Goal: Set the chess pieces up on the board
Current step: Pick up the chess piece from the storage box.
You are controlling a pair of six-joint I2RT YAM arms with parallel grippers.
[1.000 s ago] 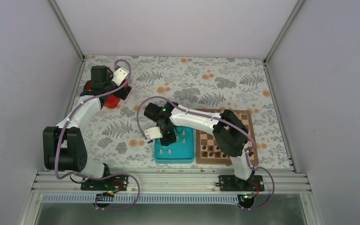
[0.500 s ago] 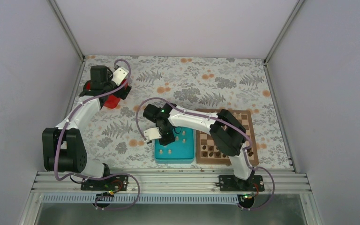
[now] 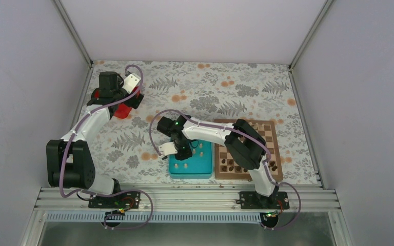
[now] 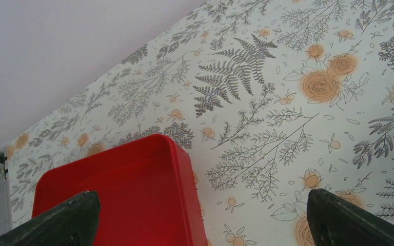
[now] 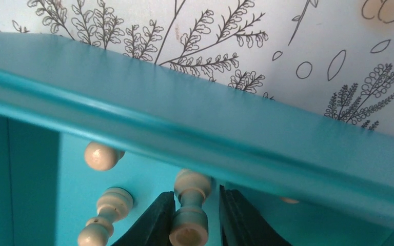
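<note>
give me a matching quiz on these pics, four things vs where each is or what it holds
1 red tray
2 teal tray
3 board
4 one pale piece

a dark pieces stand on it
b within the right end effector
c below the left end effector
d other pale pieces in it

Pairs: 1-c, 2-d, 3-a, 4-b

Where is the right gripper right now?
Top view: the right gripper is down in the teal tray, left of the board. Its wrist view shows its fingers either side of a pale chess piece.
</note>
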